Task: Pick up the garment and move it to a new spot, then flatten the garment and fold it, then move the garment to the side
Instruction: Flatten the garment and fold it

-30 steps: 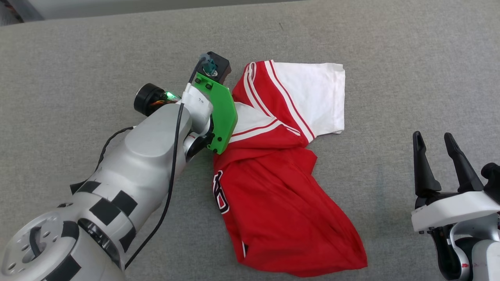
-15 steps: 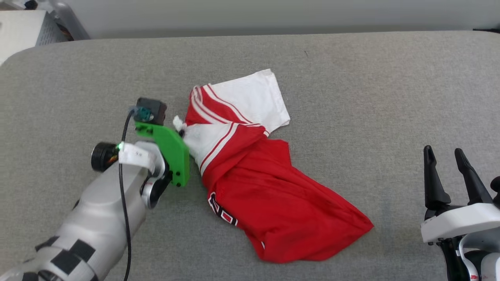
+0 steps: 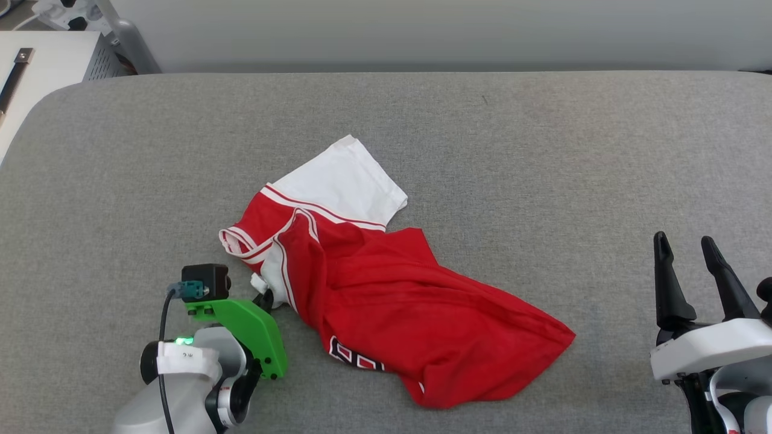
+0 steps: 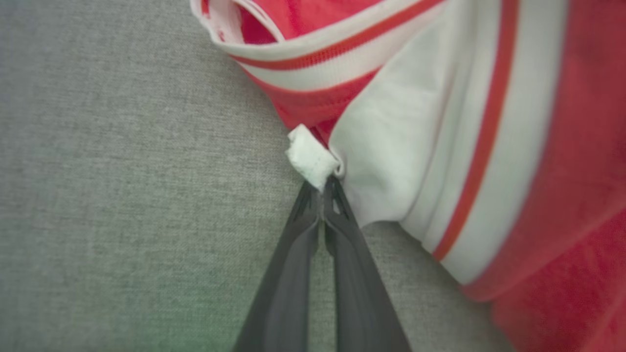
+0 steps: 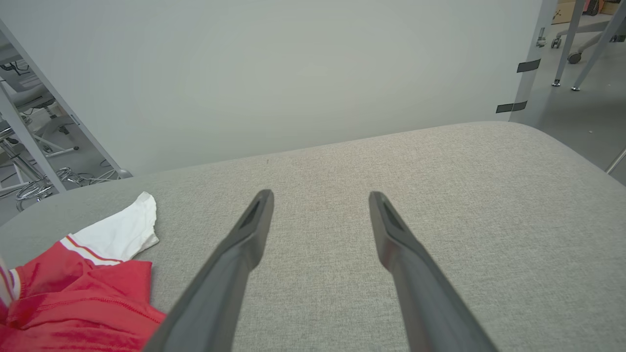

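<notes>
Low at the near-left of the grey bench, the left end effector pinches a white fold of the crumpled red jersey T-shirt lying mid-bench. The right end effector stands fingers-up, spread wide, empty.

So the garment is soft matt jersey cloth, the table has a coarse grey woven cover, the left tool and right tool look like smooth matt dark plastic, and the green bracket is slightly glossy plastic.

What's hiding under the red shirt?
The grey padded surface runs all around the red jersey T-shirt, so it likely lies on that. Anything beneath its crumpled folds is covered and cannot be seen.
</notes>
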Motion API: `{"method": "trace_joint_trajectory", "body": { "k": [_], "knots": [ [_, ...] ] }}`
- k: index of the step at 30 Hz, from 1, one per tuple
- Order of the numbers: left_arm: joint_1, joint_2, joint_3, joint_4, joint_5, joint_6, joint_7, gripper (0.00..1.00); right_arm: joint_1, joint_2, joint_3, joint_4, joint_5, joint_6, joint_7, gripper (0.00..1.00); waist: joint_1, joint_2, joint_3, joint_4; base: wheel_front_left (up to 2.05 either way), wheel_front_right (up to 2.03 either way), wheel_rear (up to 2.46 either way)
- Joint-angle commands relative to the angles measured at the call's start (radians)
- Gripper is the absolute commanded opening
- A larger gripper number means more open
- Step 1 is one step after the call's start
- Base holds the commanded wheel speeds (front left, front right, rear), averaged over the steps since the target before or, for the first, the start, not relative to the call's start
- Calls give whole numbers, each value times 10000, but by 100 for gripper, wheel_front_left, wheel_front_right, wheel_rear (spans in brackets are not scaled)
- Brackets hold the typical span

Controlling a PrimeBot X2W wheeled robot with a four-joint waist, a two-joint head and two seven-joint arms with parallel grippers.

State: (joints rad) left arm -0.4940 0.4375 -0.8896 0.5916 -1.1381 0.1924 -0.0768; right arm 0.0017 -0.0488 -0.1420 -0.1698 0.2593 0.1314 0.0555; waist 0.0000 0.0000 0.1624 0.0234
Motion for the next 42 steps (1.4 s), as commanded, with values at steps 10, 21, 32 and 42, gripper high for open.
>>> {"method": "trace_joint_trajectory", "body": {
  "k": [10, 21, 32, 42],
  "knots": [
    [571, 716, 604, -2098, 807, 1567, -1575, 100, 24, -14, 36, -129, -220, -7, 118, 100, 0, 0, -172, 11, 0, 0, 0],
    [1990, 901, 2518, -5224, 2811, 2789, -1846, 100, -153, -14, 307, 197, -323, -7, 159, 100, 0, 0, -355, 75, 0, 0, 0],
    [2882, 518, 3507, -6778, 4291, 2811, -1848, 100, -1874, -953, 1514, 2086, 655, -7, 1021, 100, 0, 0, 42, 468, 0, 0, 0],
    [2521, -184, 3847, -6990, 5058, 2310, -1849, 100, -5128, -2149, 3766, 4613, 2340, -7, 3274, 100, 0, 0, 994, 1631, 0, 0, 0]
  ]
}}
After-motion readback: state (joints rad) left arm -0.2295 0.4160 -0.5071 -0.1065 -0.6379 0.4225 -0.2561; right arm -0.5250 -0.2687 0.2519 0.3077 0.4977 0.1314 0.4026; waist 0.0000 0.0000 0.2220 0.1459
